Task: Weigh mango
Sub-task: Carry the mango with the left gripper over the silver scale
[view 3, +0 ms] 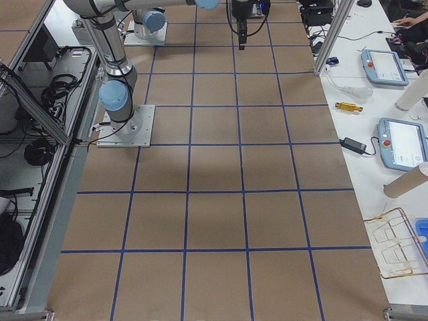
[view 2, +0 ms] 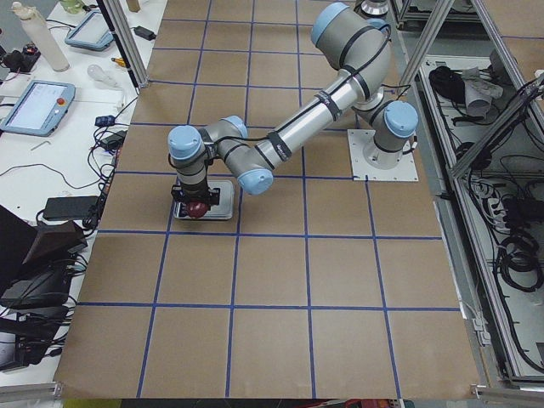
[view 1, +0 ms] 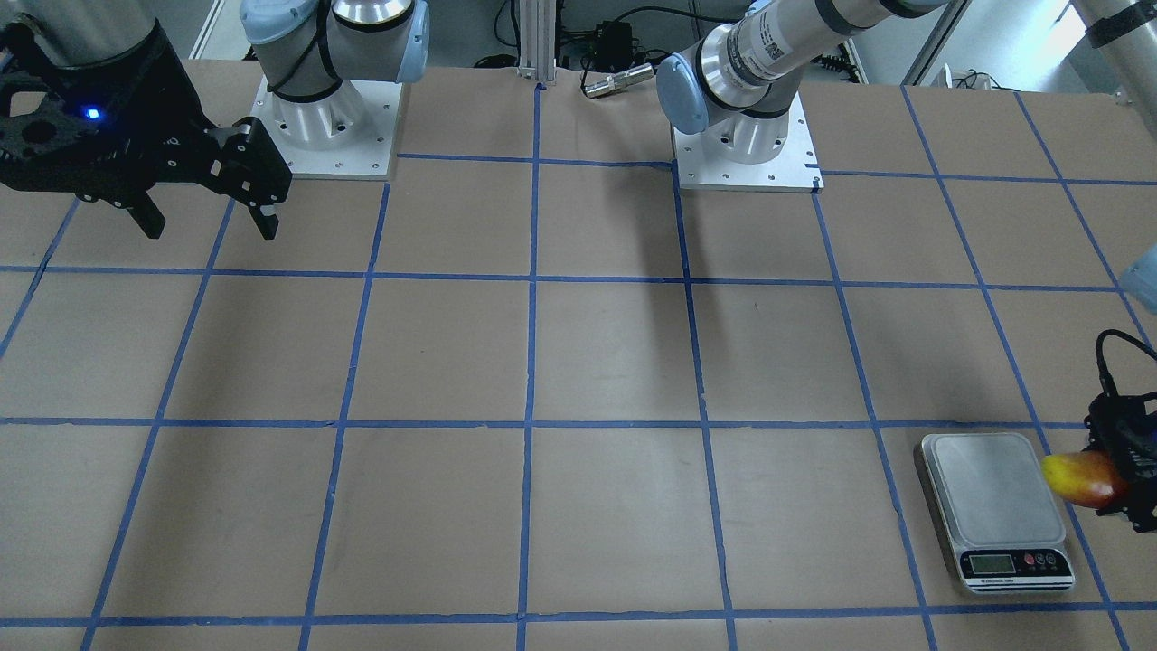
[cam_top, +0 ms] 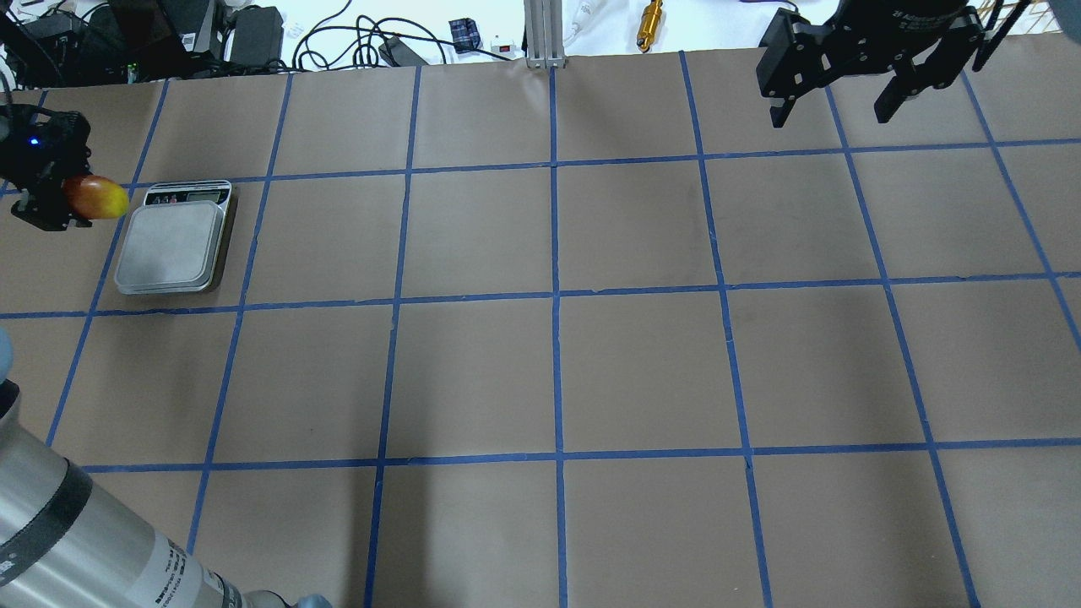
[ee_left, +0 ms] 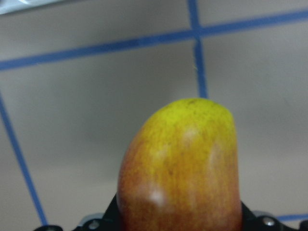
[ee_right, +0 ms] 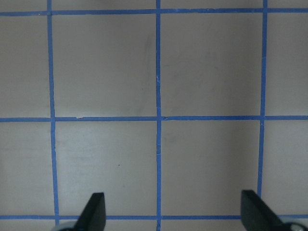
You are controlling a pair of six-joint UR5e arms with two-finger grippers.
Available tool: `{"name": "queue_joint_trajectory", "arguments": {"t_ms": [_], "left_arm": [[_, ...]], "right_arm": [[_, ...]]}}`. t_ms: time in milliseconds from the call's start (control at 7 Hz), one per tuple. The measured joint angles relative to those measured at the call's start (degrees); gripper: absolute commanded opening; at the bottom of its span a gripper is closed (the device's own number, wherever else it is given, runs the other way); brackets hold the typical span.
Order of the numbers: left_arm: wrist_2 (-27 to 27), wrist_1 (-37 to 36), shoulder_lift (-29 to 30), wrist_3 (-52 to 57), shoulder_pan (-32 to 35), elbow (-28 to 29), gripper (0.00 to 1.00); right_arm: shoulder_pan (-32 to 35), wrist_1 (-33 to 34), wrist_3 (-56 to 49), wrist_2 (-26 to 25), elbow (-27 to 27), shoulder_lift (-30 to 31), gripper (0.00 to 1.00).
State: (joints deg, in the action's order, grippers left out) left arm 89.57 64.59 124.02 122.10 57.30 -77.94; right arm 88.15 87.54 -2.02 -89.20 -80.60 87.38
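The mango [cam_top: 97, 198] is a small glossy fruit, yellow at one end and red-orange at the other. My left gripper [cam_top: 59, 194] is shut on it and holds it in the air just beside the silver scale [cam_top: 173, 245], at the scale's outer edge. The mango also shows in the front view [view 1: 1080, 477] next to the scale [view 1: 994, 502], and it fills the left wrist view [ee_left: 180, 168]. My right gripper [cam_top: 844, 105] is open and empty, high above the far right of the table; its fingertips [ee_right: 96, 209] show over bare paper.
The table [cam_top: 557, 371] is covered in brown paper with a blue tape grid. The arm bases [view 1: 746, 145] stand on metal plates at the robot's side. Cables and small items lie beyond the far edge [cam_top: 650, 17]. The scale's display [view 1: 1012, 565] faces the operators' side.
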Motion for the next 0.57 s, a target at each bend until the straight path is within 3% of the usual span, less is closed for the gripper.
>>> {"name": "queue_joint_trajectory", "arguments": {"t_ms": [571], "left_arm": [[-4.01, -2.46, 1.57, -8.00, 1.24, -4.37, 0.00]], "right_arm": [[0.00, 0.00, 0.00, -0.01, 0.00, -0.01, 1.00]]}}
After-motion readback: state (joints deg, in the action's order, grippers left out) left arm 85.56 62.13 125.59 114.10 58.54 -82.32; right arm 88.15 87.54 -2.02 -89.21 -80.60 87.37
